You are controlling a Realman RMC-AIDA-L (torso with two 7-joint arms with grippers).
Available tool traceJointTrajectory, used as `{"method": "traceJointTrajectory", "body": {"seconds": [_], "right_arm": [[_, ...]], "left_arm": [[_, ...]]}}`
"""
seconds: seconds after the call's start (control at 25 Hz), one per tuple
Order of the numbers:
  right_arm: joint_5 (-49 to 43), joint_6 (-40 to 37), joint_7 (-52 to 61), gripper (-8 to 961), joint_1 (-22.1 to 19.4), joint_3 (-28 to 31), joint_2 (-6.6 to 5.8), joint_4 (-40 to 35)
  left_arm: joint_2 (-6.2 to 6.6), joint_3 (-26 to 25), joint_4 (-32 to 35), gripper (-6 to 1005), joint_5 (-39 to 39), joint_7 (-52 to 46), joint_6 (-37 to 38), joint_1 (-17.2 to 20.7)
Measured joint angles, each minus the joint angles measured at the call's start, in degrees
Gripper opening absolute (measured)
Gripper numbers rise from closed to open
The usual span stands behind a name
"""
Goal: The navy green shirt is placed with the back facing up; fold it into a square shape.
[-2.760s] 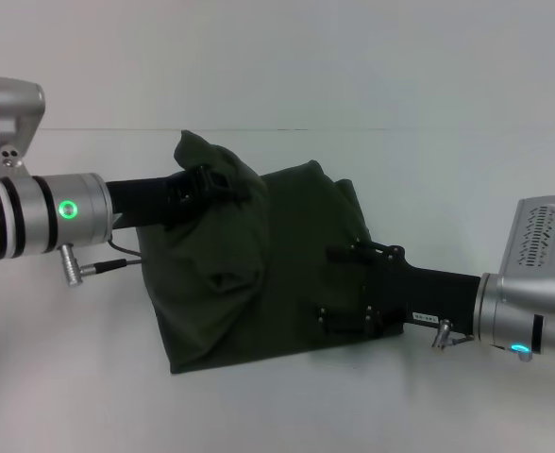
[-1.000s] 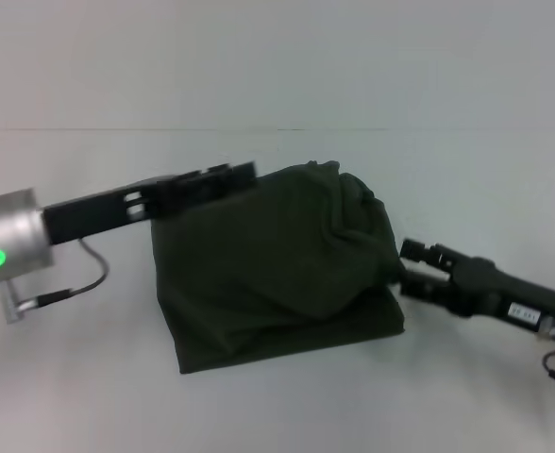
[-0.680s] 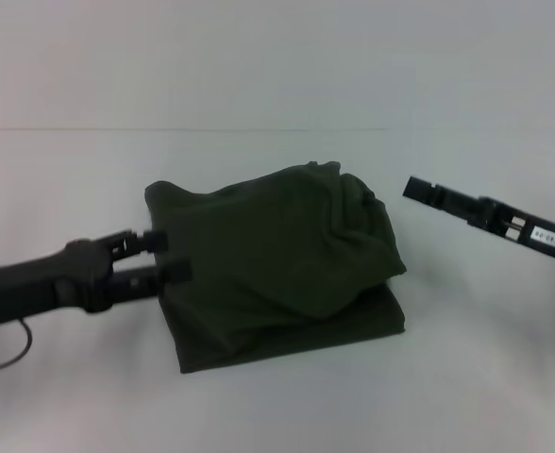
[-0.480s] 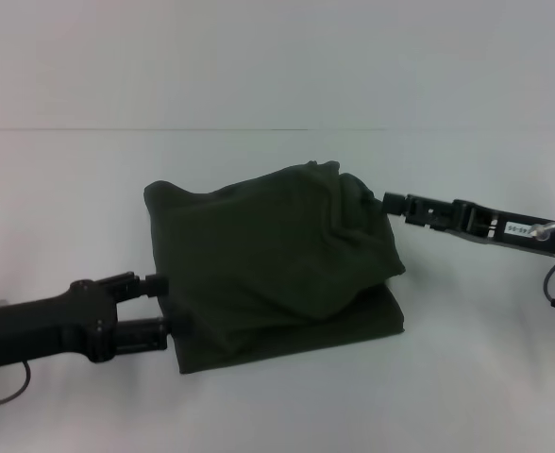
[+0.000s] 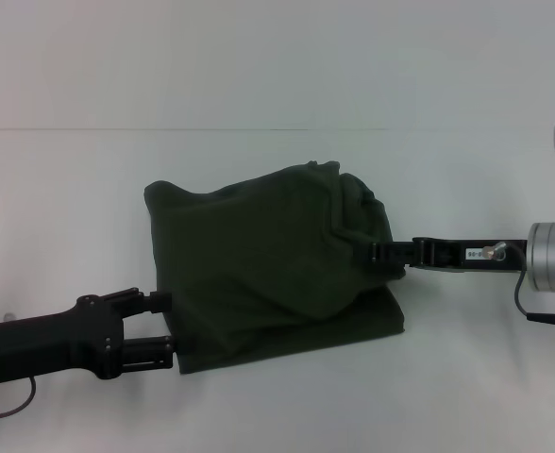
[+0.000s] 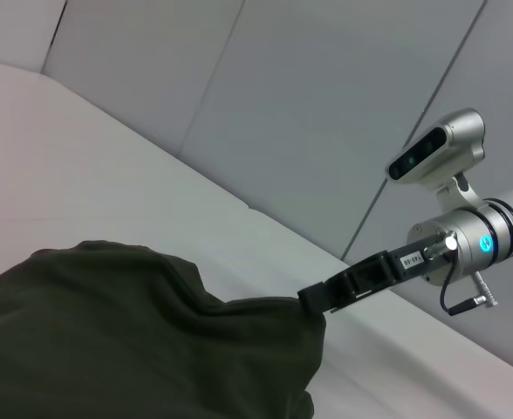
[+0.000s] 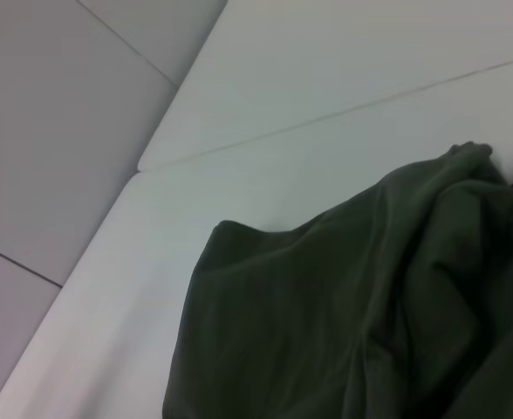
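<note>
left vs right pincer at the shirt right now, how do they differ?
The left pincer sits at the shirt's near left corner, well above the table; the right pincer meets the right side, on the bunched top fold. Left's fingers show spread; right's tips are hidden in cloth. Both are black and reach inward.

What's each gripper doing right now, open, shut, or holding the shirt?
Left gripper: open, fingers either side of the navy green shirt's near-left corner edge.
Right gripper: at the shirt's right side; open or shut cannot be told.

A plain white table (image 5: 277, 57) meets pale grey panelled walls (image 6: 309, 96) under even light.
</note>
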Motion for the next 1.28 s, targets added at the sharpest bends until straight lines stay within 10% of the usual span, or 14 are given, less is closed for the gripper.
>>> {"method": "traceJointTrajectory", "body": {"seconds": [1.28], "right_arm": [[3.34, -5.85, -4.63, 15, -4.96, 5.47, 0.46, -0.49]], "left_arm": [[-0.37, 0.45, -1.19, 891, 0.07, 0.29, -2.08, -0.44]]}}
